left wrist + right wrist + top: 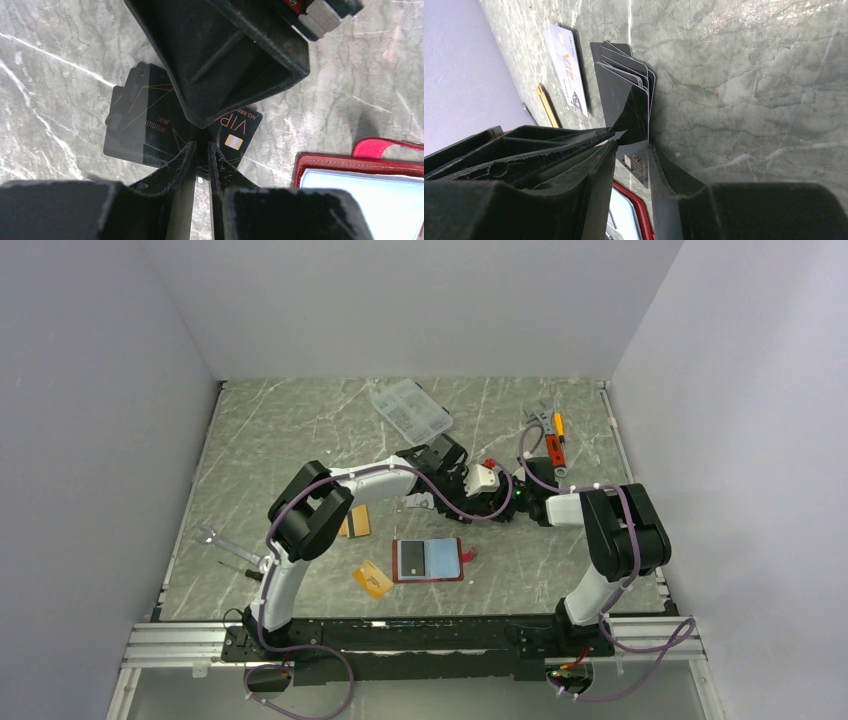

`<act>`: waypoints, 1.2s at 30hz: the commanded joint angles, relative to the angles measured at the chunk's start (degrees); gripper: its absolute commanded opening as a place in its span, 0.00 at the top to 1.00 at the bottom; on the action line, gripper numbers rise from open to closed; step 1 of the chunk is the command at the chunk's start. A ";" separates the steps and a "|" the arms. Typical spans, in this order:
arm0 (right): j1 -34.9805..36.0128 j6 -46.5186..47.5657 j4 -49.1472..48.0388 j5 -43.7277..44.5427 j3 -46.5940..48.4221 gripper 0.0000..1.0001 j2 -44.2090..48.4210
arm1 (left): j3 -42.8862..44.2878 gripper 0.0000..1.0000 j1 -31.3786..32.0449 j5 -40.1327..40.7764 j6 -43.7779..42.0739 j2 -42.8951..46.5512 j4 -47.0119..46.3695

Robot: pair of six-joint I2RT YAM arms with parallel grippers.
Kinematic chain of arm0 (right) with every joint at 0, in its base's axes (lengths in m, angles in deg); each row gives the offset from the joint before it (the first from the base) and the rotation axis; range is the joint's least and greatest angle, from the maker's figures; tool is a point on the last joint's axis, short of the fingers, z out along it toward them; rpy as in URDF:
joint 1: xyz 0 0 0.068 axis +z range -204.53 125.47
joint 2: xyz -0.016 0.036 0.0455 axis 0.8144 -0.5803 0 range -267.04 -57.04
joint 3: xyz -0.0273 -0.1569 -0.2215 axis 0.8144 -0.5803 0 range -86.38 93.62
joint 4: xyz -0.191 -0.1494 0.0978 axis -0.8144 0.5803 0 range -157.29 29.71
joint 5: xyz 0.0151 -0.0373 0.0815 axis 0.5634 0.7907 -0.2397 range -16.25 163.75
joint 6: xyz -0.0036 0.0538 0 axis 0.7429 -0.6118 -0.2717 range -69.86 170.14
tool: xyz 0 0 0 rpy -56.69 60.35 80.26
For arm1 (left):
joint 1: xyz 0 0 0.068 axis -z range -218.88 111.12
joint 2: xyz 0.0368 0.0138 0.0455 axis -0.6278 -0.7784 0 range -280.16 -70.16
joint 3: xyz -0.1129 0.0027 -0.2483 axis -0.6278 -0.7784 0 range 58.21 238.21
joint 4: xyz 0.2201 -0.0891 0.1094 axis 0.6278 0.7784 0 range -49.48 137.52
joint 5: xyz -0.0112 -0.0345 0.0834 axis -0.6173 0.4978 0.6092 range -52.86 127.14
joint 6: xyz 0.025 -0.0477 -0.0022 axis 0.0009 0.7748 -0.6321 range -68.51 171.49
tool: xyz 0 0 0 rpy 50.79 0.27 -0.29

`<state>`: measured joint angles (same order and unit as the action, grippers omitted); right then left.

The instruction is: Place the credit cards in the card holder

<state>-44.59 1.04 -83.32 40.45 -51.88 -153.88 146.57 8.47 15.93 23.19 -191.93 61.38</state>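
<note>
A fanned stack of dark credit cards [150, 125] with gold lines and a chip lies low over the marble table between both grippers; the arms hide it from the top camera. My right gripper [633, 145] [470, 502] is open around its end, and the stack [631, 112] leans against one finger. The narrowly open left gripper [201, 146] [440, 490] points its tips at the stack's near edge and grips nothing. The red card holder [443, 558] [325, 165] [631, 200] lies open, blue inside, with a dark card [409, 558] on its left half. Two orange-gold cards [355, 522] [372, 580] and a silver-grey card [566, 70] lie loose.
A clear plastic compartment box [410, 410] sits at the back of the table. A red-handled adjustable wrench and a yellow-handled screwdriver [552, 440] lie at the back right. A wrench [215, 538] lies near the left edge. Grey walls close in three sides.
</note>
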 commanded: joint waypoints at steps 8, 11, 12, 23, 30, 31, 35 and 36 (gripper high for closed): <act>-0.23 -0.13 -0.31 3.94 -4.62 0.69 -1.11 | -0.52 0.83 1.19 -7.66 2.33 -2.55 2.58; -0.36 -1.23 -3.10 2.86 -5.62 0.72 -2.81 | -1.31 0.85 1.13 -9.89 2.83 -1.38 2.20; -0.33 -1.59 -4.01 2.62 -5.92 0.73 -3.56 | -1.34 0.85 1.11 -10.34 2.93 -1.29 2.20; -0.53 -2.56 -5.74 1.97 -9.67 0.78 -1.92 | -0.07 0.94 0.91 -11.34 2.61 -4.50 3.01; -1.48 0.07 -1.96 2.27 -11.79 0.75 2.83 | -0.46 0.95 0.71 -10.70 2.02 -4.21 2.99; -1.54 0.35 -1.52 2.20 -11.82 0.75 3.14 | -0.51 0.95 0.59 -10.86 1.99 -4.08 3.18; -1.86 1.23 -0.94 1.61 -11.41 0.71 3.52 | -0.10 0.95 0.15 -11.91 2.10 -2.64 3.92; -1.89 1.31 -1.23 1.05 -11.06 0.70 3.17 | 0.07 0.95 0.05 -12.35 2.06 -2.28 4.05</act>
<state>-46.25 -1.67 -92.61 39.93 -61.69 -149.71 146.59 9.30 2.51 25.84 -193.86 62.63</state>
